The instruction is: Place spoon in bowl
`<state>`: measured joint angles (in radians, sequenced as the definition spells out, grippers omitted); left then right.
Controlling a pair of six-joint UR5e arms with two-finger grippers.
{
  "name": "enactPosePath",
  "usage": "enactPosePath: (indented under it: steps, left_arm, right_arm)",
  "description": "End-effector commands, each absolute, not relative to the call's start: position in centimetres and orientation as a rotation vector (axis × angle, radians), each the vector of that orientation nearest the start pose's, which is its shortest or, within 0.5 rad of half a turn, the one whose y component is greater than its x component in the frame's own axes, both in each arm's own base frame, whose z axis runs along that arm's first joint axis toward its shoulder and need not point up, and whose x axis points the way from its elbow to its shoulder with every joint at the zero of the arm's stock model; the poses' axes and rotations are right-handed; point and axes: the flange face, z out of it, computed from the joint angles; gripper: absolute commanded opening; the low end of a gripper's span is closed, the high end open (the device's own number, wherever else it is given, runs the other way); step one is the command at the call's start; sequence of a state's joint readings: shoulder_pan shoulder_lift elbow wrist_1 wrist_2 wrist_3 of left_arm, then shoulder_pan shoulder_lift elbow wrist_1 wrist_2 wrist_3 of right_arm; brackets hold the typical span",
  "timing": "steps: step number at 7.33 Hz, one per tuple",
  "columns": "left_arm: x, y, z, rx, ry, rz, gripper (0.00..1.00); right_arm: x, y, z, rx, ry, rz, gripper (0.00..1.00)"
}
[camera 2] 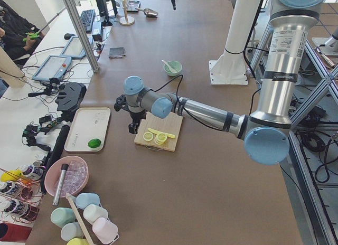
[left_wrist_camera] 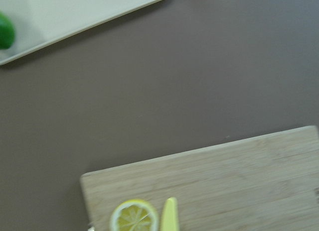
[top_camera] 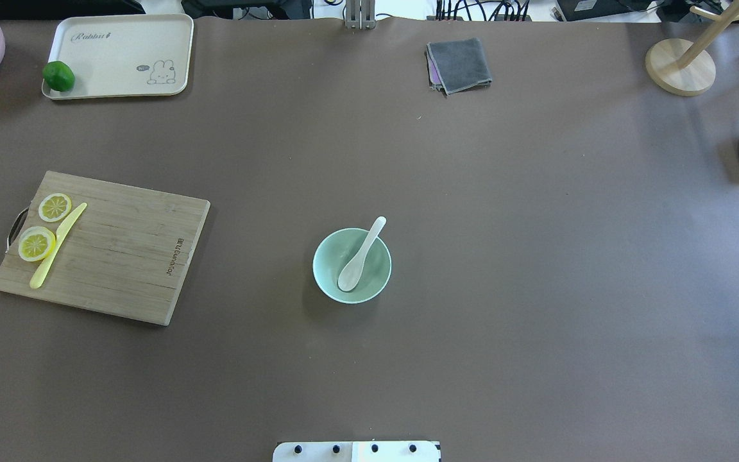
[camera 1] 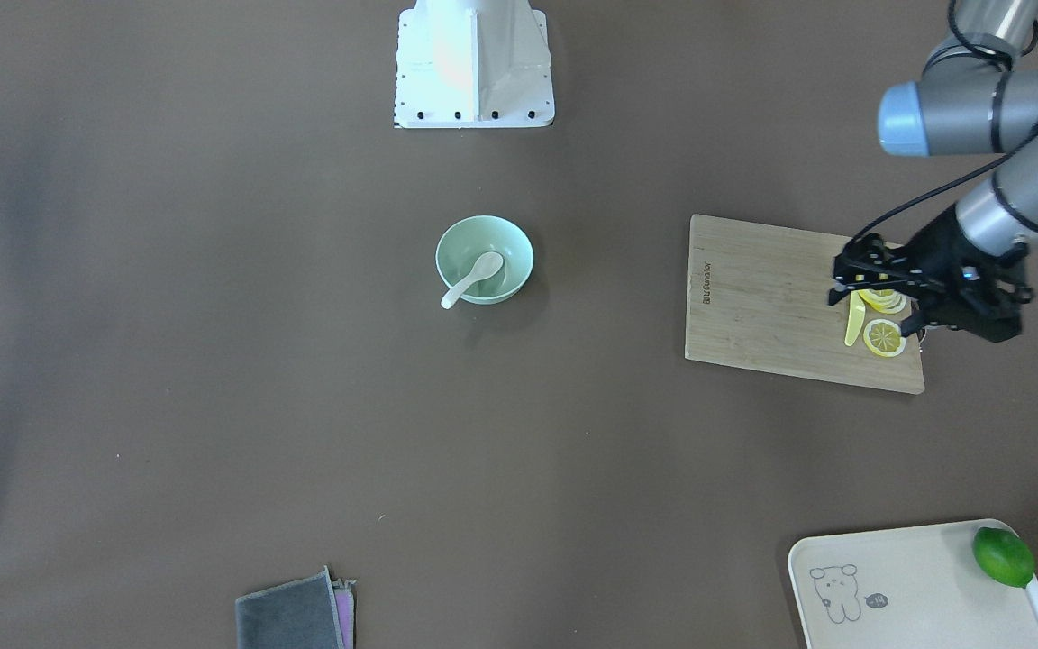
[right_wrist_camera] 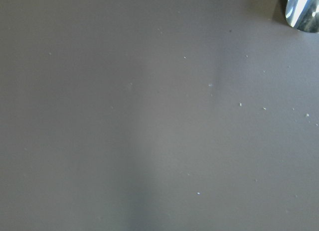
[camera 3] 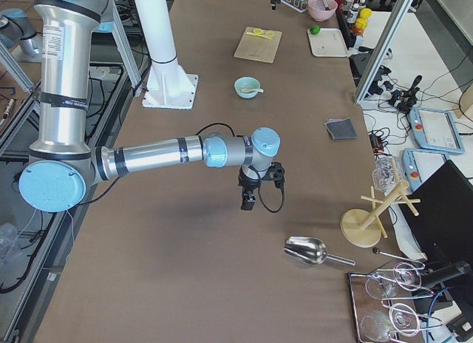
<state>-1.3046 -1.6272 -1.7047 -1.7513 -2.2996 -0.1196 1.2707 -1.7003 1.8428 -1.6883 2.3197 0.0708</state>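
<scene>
At the table's middle the spoon [top_camera: 358,259] lies scoop-down in the bowl [top_camera: 326,256], handle over its far-right rim, well apart from the left gripper [camera 1: 846,281] and the right gripper [camera 3: 249,202]; both are spread wide.

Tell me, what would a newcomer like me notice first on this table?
Probably the mint-green bowl alone in the middle of the table, with a white spoon lying in it, handle sticking out over the rim. Next, the wooden cutting board on the robot's left with lemon slices and a yellow knife, where the left hand hangs over that end.
</scene>
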Motion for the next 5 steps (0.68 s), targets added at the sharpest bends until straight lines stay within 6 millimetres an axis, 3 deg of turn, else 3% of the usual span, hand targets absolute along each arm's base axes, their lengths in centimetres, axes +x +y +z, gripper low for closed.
enactPosePath:
  steps: [1,2,3,5]
  left_arm:
    - [-1.5,-47.7,62.8,0.161,0.669,0.181,0.98]
    - [-5.4,-46.1,65.4,0.134,0.67,0.086,0.98]
    - [-8.3,-45.9,67.5,0.116,0.668,0.01,0.98]
    - [-10.6,-44.4,68.8,0.103,0.667,-0.058,0.98]
  right_arm:
    - [-4.2,-41.0,63.3,-0.148,-0.739,-0.232,1.0]
    - [-3.2,-40.2,64.4,-0.161,-0.741,-0.213,1.0]
    - [-2.0,-39.8,66.3,-0.165,-0.746,-0.232,1.0]
    - [0.3,-38.9,70.5,-0.213,-0.769,-0.173,1.0]
